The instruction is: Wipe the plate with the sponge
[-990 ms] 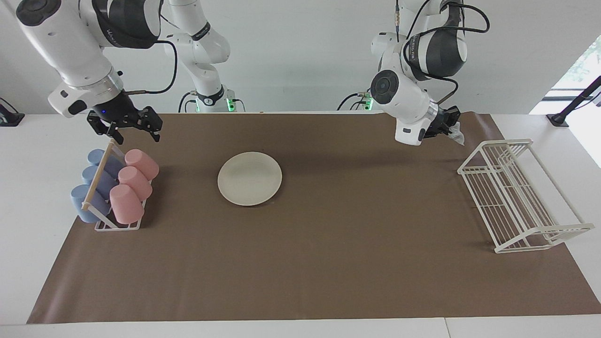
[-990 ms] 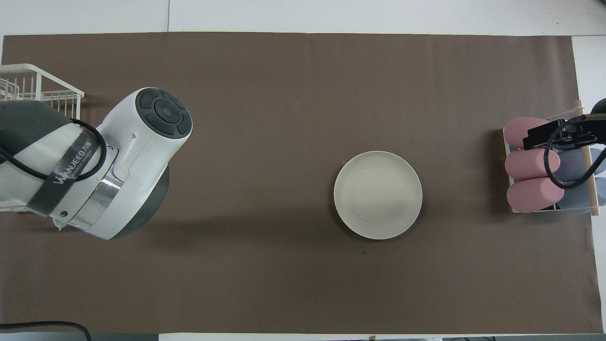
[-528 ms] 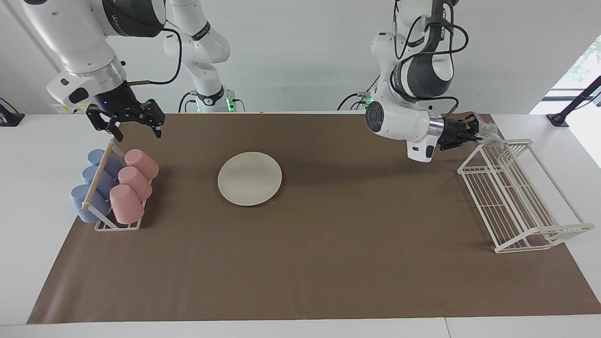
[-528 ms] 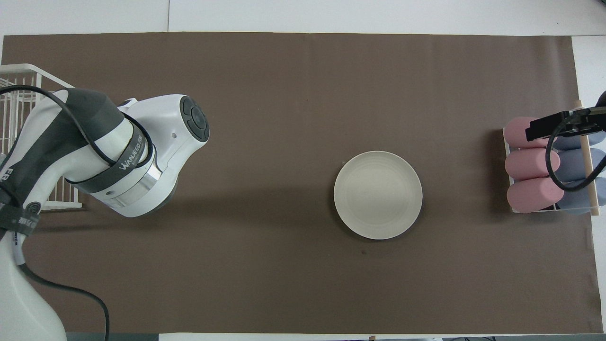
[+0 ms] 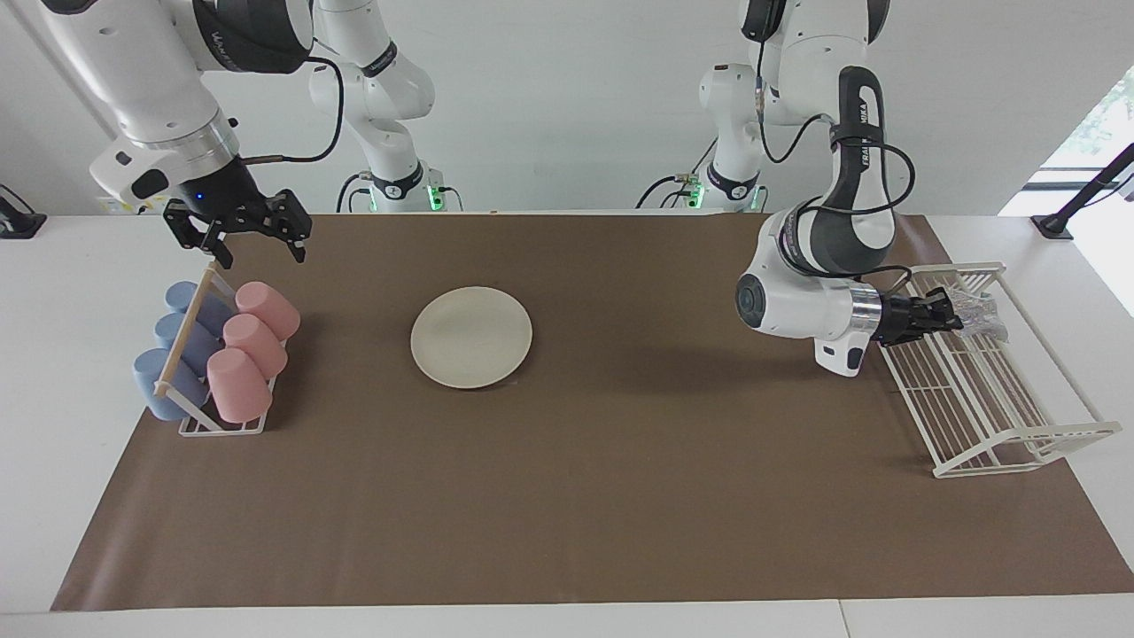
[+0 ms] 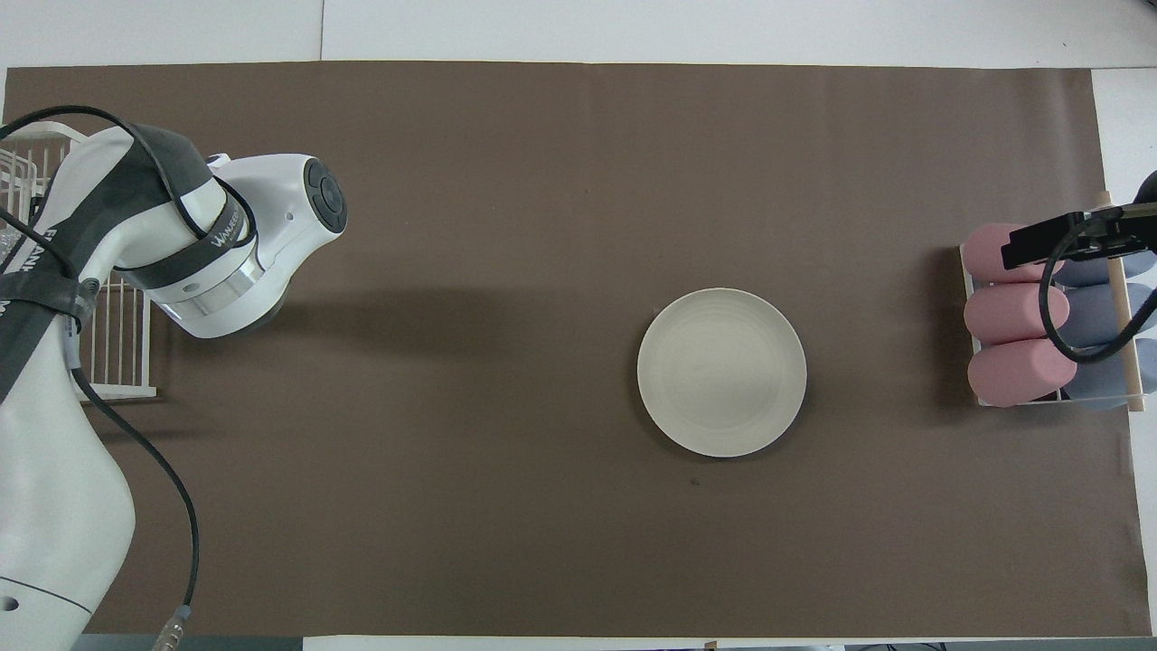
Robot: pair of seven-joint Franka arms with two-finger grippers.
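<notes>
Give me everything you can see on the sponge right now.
The sponge is a small silvery-grey, shiny, wrinkled wad that looks like mesh. It is pinched in the shut left gripper, sticking out past the fingertips, and is held up over the white wire rack at the left arm's end of the table. Whether it touches the rack's wires cannot be told. It is well away from the plate.

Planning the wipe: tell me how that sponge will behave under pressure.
The sponge, pinched in the left pincer over the wire rack, looks crumpled and meshy: probably soft, light, easily squashed. Its shiny surface may slide on the plate.
</notes>
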